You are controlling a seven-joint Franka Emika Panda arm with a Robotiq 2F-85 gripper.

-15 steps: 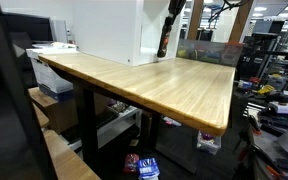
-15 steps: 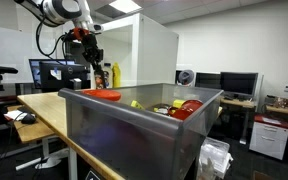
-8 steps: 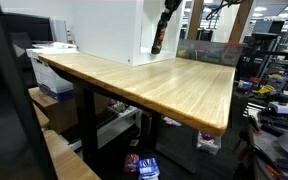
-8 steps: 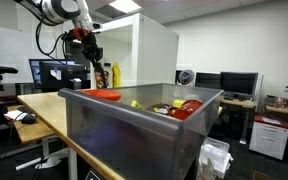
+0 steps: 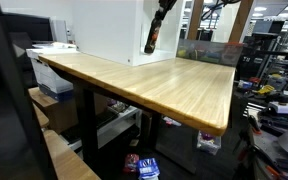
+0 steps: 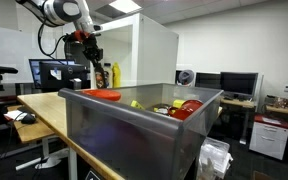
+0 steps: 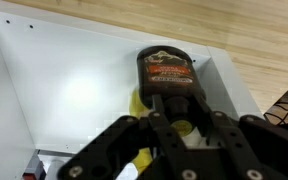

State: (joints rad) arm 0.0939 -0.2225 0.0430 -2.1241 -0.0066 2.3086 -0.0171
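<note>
My gripper is shut on a dark bottle with a red and orange label, gripped near its cap. In the wrist view the bottle hangs over the edge of a white box, with something yellow just beneath it. In an exterior view the gripper holds the bottle tilted in the air beside the tall white box, above the wooden table. In an exterior view the gripper is high at the far end of the table.
A grey bin in the foreground holds a red plate and several red and yellow items. A yellow bottle stands inside the white box. Desks, monitors and clutter surround the table.
The gripper has carried the bottle sideways along the white box, moving left in an exterior view. The grip has not changed.
</note>
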